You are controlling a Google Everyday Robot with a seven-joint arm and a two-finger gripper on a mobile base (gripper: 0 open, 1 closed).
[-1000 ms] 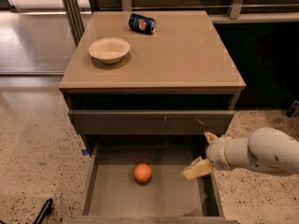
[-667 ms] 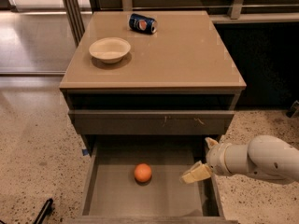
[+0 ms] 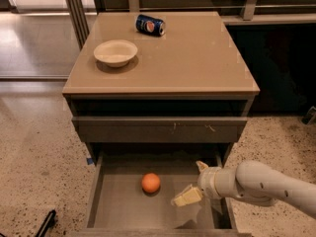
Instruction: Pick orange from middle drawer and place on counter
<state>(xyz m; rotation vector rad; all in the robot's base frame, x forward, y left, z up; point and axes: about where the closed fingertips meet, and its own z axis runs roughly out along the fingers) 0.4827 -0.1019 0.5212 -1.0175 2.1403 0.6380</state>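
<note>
In the camera view we see the orange point(image 3: 151, 182) lying in the open middle drawer point(image 3: 118, 206), the pincer point(image 3: 193, 181) near its right with fingers spread and empty, and a bowl point(image 3: 115, 52) and can point(image 3: 150, 25) on the tabletop point(image 3: 197, 58).

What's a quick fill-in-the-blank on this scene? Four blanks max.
1. In the picture, the orange lies in the drawer, to the ___ of the gripper.
2. The gripper hovers inside the drawer with its fingers ___.
3. The can on the counter lies on its ___.
4. The bowl on the counter is ___.

Missing words: left; open; side; empty.
</note>
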